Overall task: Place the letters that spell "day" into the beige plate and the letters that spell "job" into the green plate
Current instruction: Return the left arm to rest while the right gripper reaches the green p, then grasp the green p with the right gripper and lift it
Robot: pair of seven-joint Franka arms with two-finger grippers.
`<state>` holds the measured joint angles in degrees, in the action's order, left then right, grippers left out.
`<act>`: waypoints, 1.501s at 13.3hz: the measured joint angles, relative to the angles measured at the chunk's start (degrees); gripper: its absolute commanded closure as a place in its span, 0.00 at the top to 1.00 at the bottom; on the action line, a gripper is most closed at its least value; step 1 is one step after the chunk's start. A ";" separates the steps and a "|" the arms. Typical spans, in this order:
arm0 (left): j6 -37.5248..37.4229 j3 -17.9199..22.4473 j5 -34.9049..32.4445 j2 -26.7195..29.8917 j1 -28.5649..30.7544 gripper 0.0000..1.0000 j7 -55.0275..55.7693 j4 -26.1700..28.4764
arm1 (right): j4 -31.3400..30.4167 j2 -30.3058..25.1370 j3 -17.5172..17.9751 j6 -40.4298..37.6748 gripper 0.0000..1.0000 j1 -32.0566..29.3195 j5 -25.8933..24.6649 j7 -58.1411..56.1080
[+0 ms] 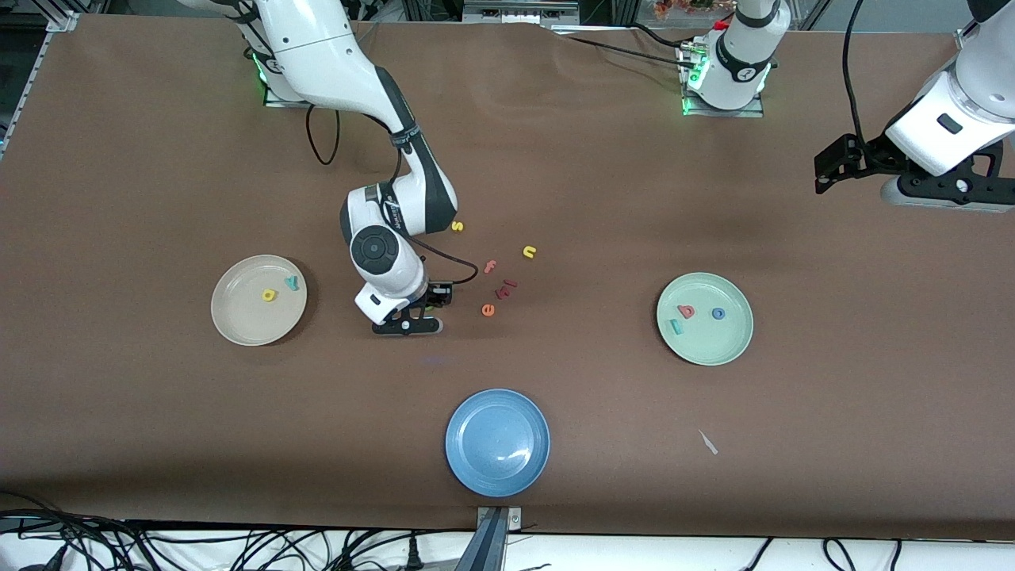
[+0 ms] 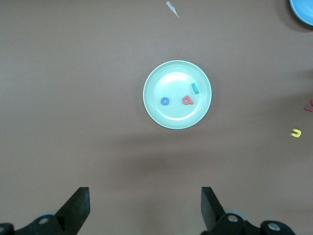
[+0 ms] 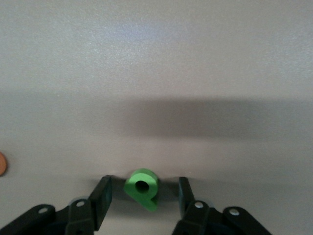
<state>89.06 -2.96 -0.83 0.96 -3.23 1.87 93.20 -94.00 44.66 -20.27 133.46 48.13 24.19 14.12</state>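
Brown table cloth (image 1: 555,159) carried three plates. Right arm reached down between the beige plate (image 1: 238,325) and loose letters, wrist vertical; right gripper (image 3: 142,198) sat at the cloth with jaws half-spread either side of the green "d" (image 3: 142,188), gaps visible, not yet pinching. Beige plate held the yellow "a" (image 1: 269,295) and teal "y" (image 1: 293,282). Green plate (image 1: 725,349) held the "j" (image 1: 676,326), "b" (image 1: 687,312), "o" (image 1: 718,313). Left arm waited, raised at its end of the table; left gripper (image 2: 145,208) jaws fully spread, empty. Blue plate (image 1: 497,468) sat nearest the camera.
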 measured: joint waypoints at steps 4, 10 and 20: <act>0.13 0.25 0.11 -0.10 0.34 1.00 0.00 0.03 | 0.35 -0.01 -0.13 -0.22 0.20 -0.07 0.50 0.00; 0.10 0.39 0.11 -0.12 0.34 1.00 0.01 0.07 | 1.92 -0.01 -0.20 -4.34 0.12 -0.63 0.77 0.04; 0.03 0.39 0.12 -0.13 0.33 1.00 0.03 0.12 | 7.05 -2.17 -11.67 -28.65 0.12 -7.93 0.76 -8.86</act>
<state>89.08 -2.57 -0.71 0.83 -2.90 1.89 93.32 -86.95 42.49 -31.93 104.81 40.20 24.95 5.25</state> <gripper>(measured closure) 0.000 0.696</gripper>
